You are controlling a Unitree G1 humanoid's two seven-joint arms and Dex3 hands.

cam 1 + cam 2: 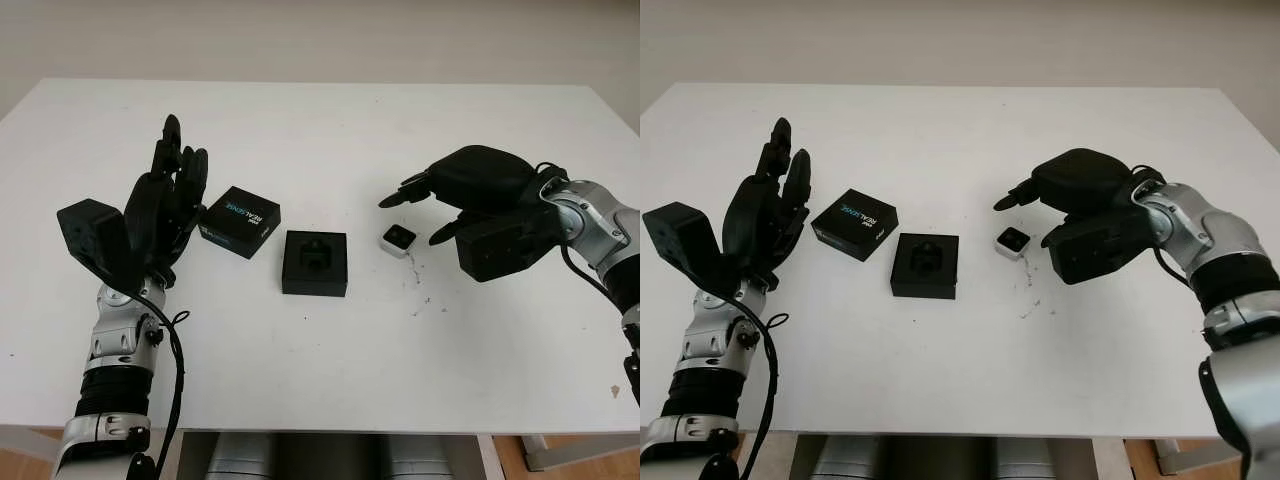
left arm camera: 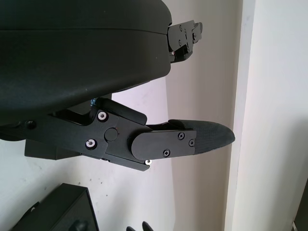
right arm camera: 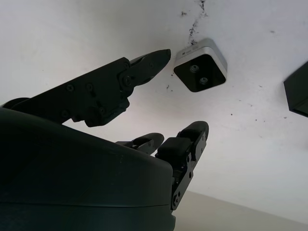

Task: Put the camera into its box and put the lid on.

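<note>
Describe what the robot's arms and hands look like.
Both hands, left and right, are black shells with jointed three-segment fingers fastened by small screws. The forearms are silver metal with black ribbed bands, and black cables loop along each wrist.

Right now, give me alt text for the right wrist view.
The open right hand hovers just short of the small camera, which lies on the white table with its two lenses showing. A corner of the black box shows at the edge.

Lid [image 1: 239, 222] on worktop [image 1: 320, 340]: white and blue lettering on top face, reading REALSENSE. No other legible text, numbers or signs.
</note>
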